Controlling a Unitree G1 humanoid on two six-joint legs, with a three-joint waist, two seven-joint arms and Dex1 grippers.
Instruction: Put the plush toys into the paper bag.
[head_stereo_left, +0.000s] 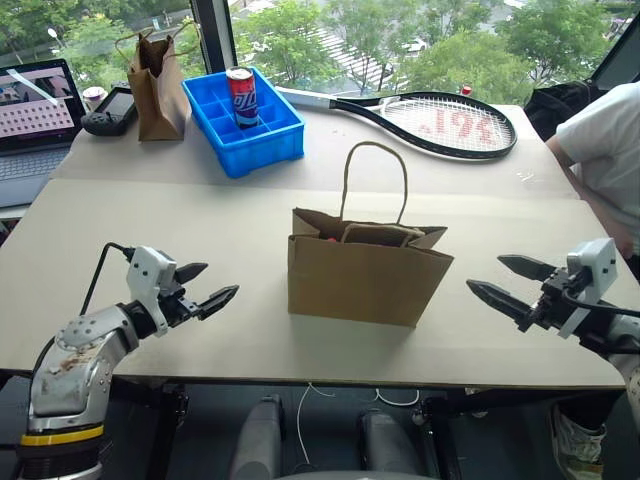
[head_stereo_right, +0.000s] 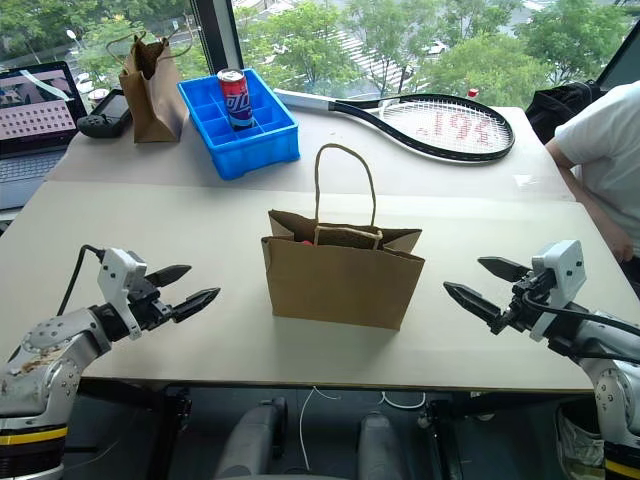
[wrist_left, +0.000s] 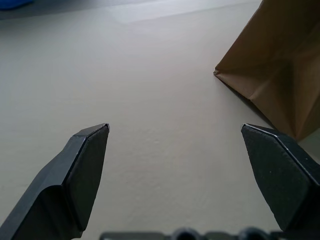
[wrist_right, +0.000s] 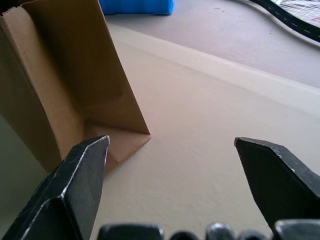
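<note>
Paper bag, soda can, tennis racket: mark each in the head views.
paper bag (head_stereo_left: 365, 280): left eye view, middle of its front wall.
soda can (head_stereo_left: 241, 96): left eye view, its printed side.
tennis racket (head_stereo_right: 450, 125): right eye view, middle of the strings.

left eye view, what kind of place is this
Probably an office or lab set up for testing, upstairs by a window: trees seen from above, a laptop, and a table with assorted props like a tennis racket.

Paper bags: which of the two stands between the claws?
The wide, lighter brown paper bag with the upright twine handle, at the table's near middle. The narrower, darker bag stands far back beside the blue bin.
</note>
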